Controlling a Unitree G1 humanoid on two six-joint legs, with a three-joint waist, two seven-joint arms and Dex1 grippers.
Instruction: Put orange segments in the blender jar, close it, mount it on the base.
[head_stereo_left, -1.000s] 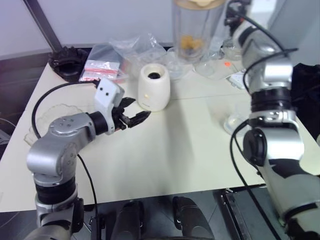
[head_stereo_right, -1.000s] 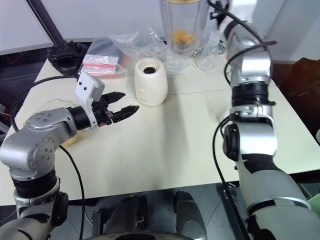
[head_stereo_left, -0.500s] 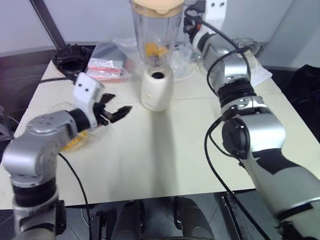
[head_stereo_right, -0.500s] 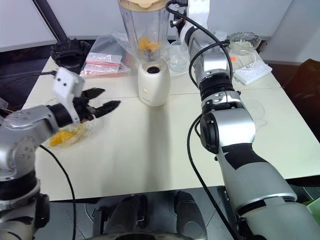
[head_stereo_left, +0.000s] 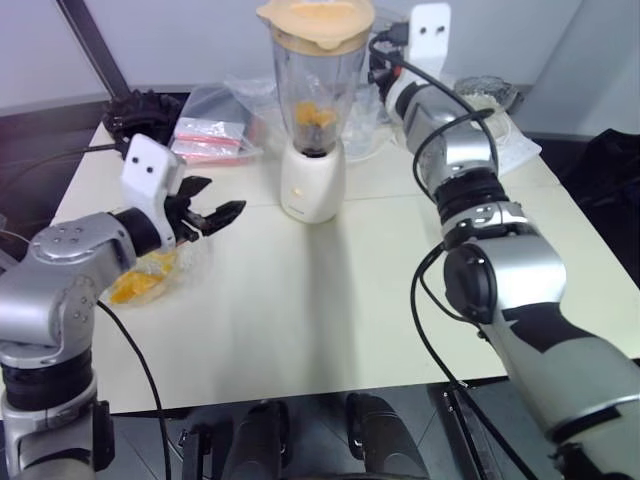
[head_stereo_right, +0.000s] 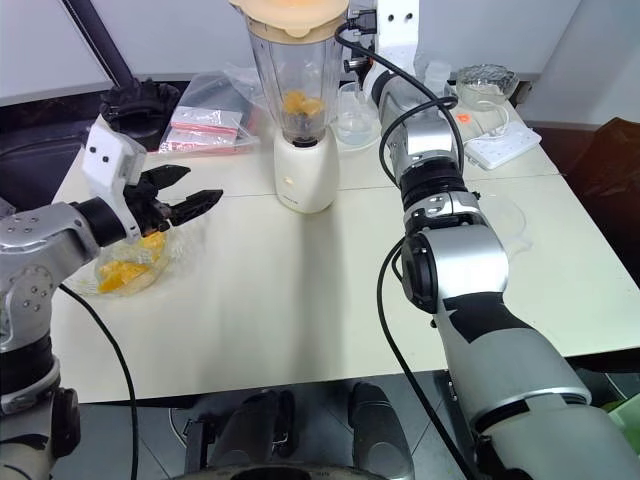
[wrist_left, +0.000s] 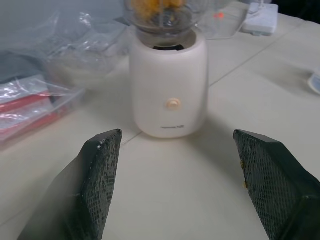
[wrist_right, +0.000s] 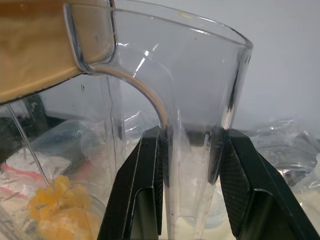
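- Head views: orange segments (head_stereo_left: 314, 113) are seen inside the blender jar (head_stereo_left: 312, 90) at upper centre of the frame, and the jar is capped by a pale-orange lid (head_stereo_left: 316, 15), so loading and closing are judged done. The jar stands over the base (head_stereo_left: 313, 185) on the table (head_stereo_left: 330, 300); whether it is fully seated cannot be told. More segments are left in a glass bowl (head_stereo_right: 125, 268) at centre left, with the left gripper (head_stereo_left: 215, 215) held over it, spread and empty.
- Left wrist view: the base (wrist_left: 169, 90) is shown beyond two wide-apart fingers (wrist_left: 102, 165), with nothing between them; the jar's bottom meets the base's top here.
- Right wrist view: the right gripper (wrist_right: 192, 150) is clamped on the jar's clear handle (wrist_right: 192, 115), so the jar is not yet let go. Seating and release are judged to be what is left.
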